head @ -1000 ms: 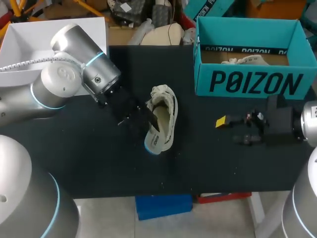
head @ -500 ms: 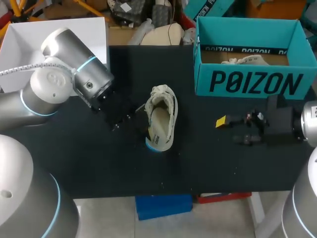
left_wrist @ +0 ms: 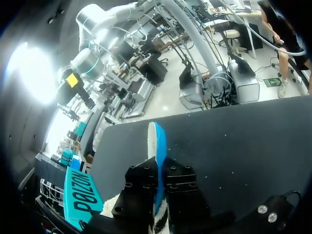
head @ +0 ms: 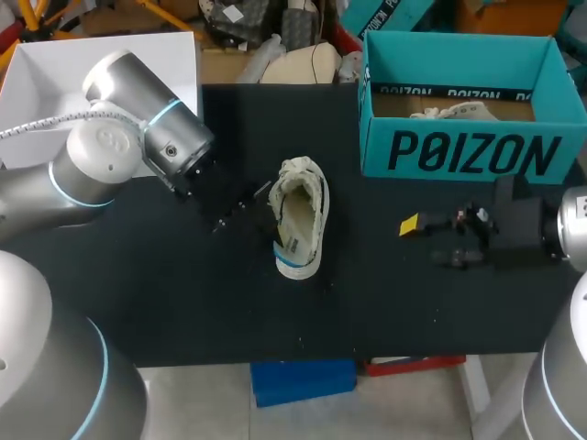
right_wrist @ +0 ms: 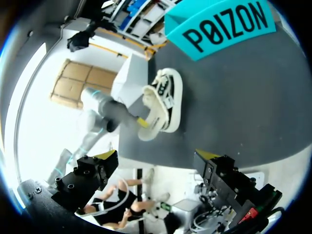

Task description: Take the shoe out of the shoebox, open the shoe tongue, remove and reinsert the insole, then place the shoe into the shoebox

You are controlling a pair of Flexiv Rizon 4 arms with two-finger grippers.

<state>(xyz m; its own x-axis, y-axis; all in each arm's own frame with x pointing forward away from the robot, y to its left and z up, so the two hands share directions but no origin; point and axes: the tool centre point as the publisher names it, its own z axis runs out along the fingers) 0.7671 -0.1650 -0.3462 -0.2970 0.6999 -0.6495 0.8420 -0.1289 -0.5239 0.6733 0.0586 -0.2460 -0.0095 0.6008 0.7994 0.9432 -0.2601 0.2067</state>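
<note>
A cream knit shoe (head: 303, 215) with a white sole lies in the middle of the black table, opening up, heel toward the front edge. My left gripper (head: 267, 218) comes in from the left and is shut on the insole near the heel. In the left wrist view the blue-backed insole (left_wrist: 157, 141) is pinched between the dark fingers (left_wrist: 144, 178). In the right wrist view one yellow tip (right_wrist: 141, 122) shows at the shoe (right_wrist: 163, 100). My right gripper (head: 427, 242) hovers open to the right of the shoe, holding nothing. The teal shoebox (head: 459, 156) stands at the back right.
A second cream shoe (head: 454, 112) lies inside the teal shoebox. A white open box (head: 55, 64) stands at the table's back left corner, behind my left arm. Bare black tabletop (head: 183, 302) lies in front of the shoe.
My left gripper has shut on the insole near the heel and drawn slightly left. The shoe has stayed as it lay. My right arm is still.
</note>
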